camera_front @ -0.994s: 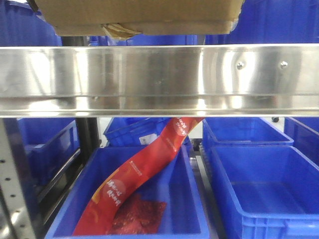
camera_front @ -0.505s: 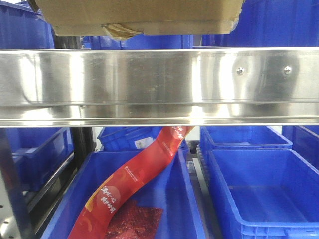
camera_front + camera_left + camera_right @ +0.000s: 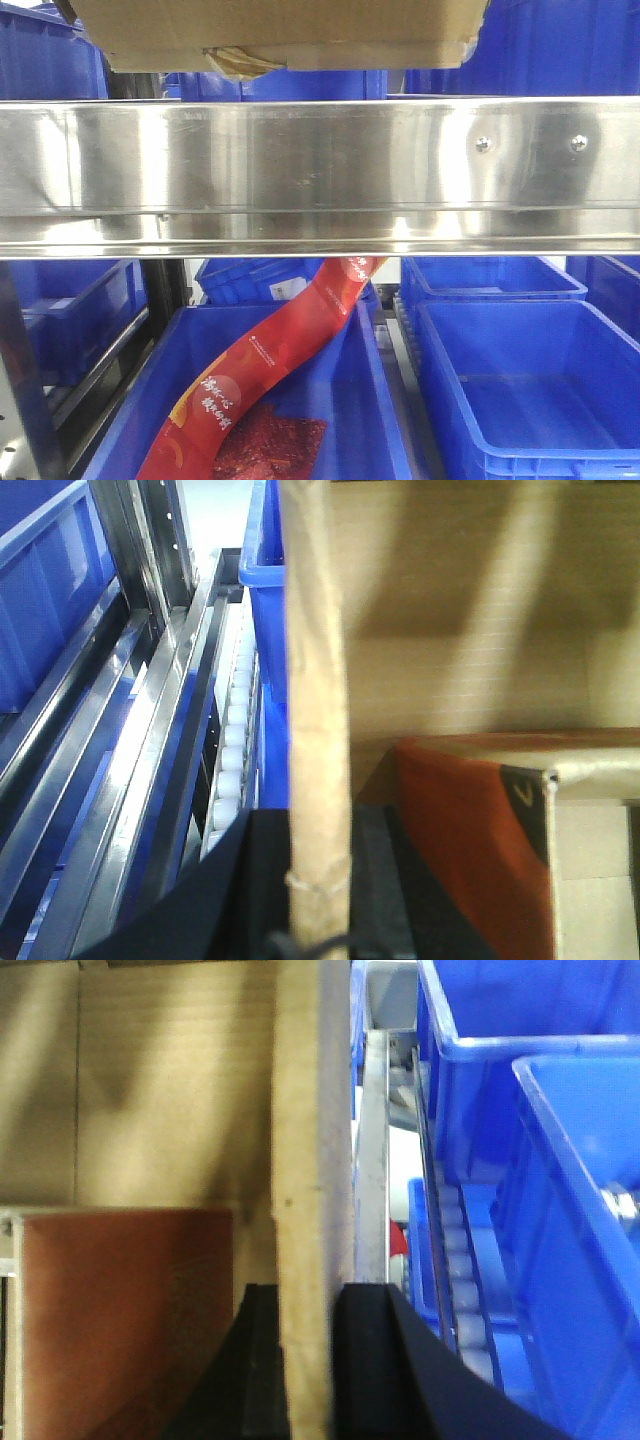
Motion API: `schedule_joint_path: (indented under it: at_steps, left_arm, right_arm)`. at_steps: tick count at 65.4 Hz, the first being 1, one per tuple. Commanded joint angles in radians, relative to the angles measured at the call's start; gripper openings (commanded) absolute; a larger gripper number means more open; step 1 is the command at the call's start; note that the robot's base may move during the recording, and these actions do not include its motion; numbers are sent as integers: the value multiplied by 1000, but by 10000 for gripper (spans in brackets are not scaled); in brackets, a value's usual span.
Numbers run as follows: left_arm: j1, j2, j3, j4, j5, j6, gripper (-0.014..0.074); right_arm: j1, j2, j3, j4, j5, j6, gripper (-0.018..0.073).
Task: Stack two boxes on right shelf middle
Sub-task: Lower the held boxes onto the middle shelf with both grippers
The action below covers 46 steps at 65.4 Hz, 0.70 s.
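Observation:
A brown cardboard box (image 3: 280,30) hangs at the top of the front view, its underside just above the right shelf's shiny steel front rim (image 3: 300,165), which bears two screws (image 3: 483,144). A torn tan flap (image 3: 240,62) dangles under the box. My left gripper (image 3: 320,820) is shut on the box's left wall (image 3: 315,660). My right gripper (image 3: 308,1290) is shut on its right wall (image 3: 305,1110). Inside the box lies a flat reddish-brown surface (image 3: 120,1310) with a pale edge (image 3: 590,770). I cannot make out a second box on its own.
Below the shelf rim stand blue plastic bins (image 3: 520,390); the left bin (image 3: 150,410) holds a long red packet (image 3: 270,370). More blue bins (image 3: 560,1160) and steel roller rails (image 3: 230,710) flank the box in both wrist views.
The shelf rim and its screws sit slightly lower and further right in the front view than a second ago. The box keeps its place at the top.

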Motion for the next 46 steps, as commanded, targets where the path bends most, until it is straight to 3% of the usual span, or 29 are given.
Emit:
schedule_joint_path:
  at_steps: [1, 17, 22, 31, 46]
  left_arm:
    - [1, -12, -11, 17, -37, 2, -111]
    - [5, -12, -11, 6, -17, 2, -111]
    - [44, -9, -11, -63, 8, 16, -111]
    - [104, -1, -11, -244, 24, 156, -111]
    - [139, 2, -11, -252, 36, 189, -111]
  right_arm:
    - [-2, -16, -14, -13, -101, 4, -151]
    - [12, -16, -14, 70, -5, 8, -151]
    - [46, -14, -14, 72, 30, 70, -151]
    - [113, 12, -14, 17, 38, 135, -151]
    - [128, 73, -14, -5, 36, 165, -151]
